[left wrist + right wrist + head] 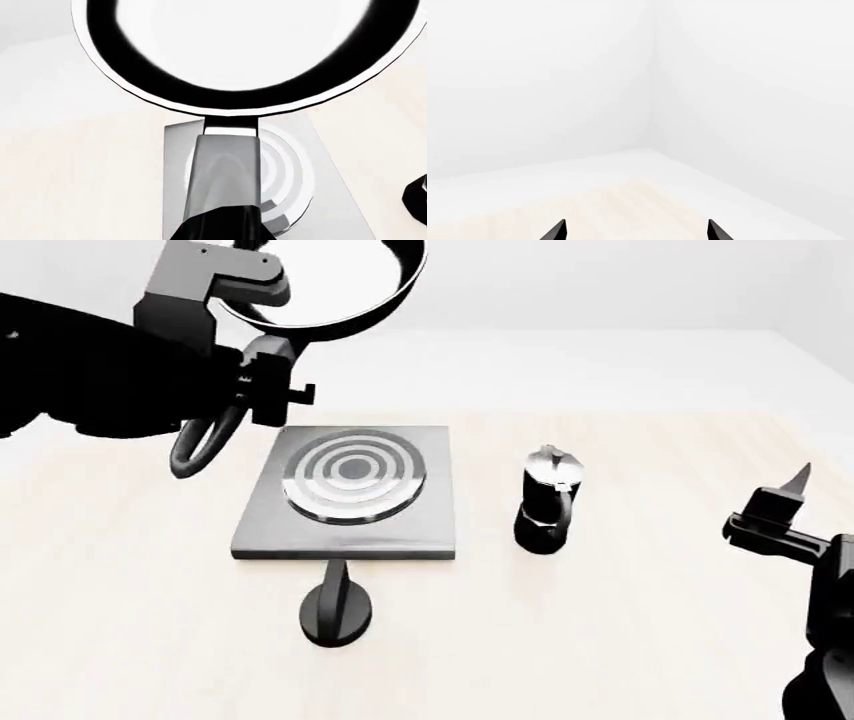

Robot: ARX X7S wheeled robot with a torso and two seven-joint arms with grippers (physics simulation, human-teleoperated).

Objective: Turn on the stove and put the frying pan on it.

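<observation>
**Pan's in the air, stove sits bare underneath**

Pale wood tabletop (641,640) with plain white walls behind it, pretty minimal sim scene. Sitting left of centre on it is the stove (350,493), a flat dark-grey square slab with raised ring coils (354,475) on top, nothing resting on them. Just in front of the slab's near edge stands the small black knob (338,608), close to the slab but apart from it. Can't tell from these shots which way it's turned.

To the right of the stove, with a clear gap, is a black-and-silver moka pot (549,498), upright.

The frying pan (336,290) is held up off the table by the left gripper (267,380), beyond the far-left corner of the slab in the head view. The left wrist view shows the fingers clamped around the long grey handle (223,170), with the glossy pale inside of the pan past it and the coils visible below the handle. So the pan is above the stove area, not touching it.

The right gripper (787,505) hangs over the right side of the table, well away from everything. Its wrist view shows two black fingertips (555,231) spread apart with nothing between them, facing a white corner of the room.
</observation>
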